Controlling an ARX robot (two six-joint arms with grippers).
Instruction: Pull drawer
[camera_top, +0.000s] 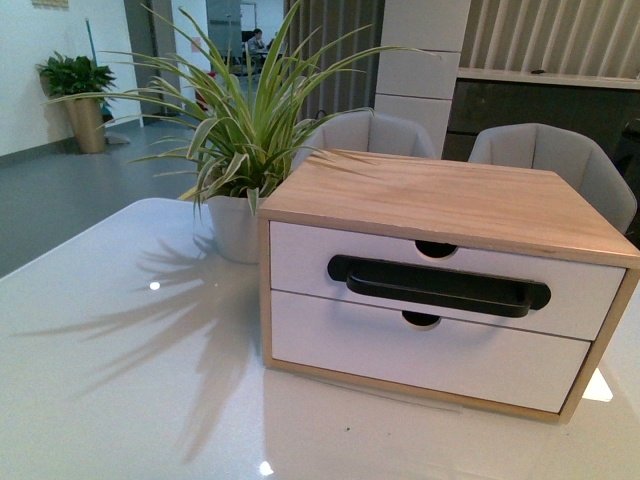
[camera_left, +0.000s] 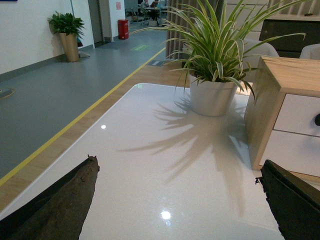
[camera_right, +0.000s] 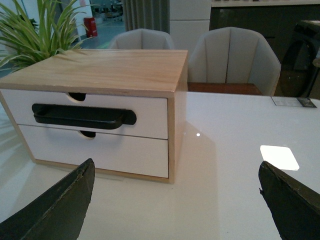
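Note:
A light wood cabinet (camera_top: 440, 195) stands on the white table (camera_top: 130, 400). Its upper drawer (camera_top: 300, 255) has a white front, a half-round notch and a long black bar handle (camera_top: 438, 287); it sits flush in the cabinet. Below it is a plain white drawer front (camera_top: 330, 350) with only a notch. In the right wrist view the drawer (camera_right: 150, 110) and its handle (camera_right: 82, 116) lie ahead and to one side of my open right gripper (camera_right: 175, 192), well apart from it. My left gripper (camera_left: 177, 197) is open over bare table, the cabinet's corner (camera_left: 262, 115) beside it. Neither arm shows in the front view.
A potted spider plant (camera_top: 235, 130) in a white pot (camera_top: 235, 225) stands just left of the cabinet. Two grey chairs (camera_top: 555, 165) sit behind the table. The table's left edge (camera_left: 75, 145) drops to a grey floor with a yellow line.

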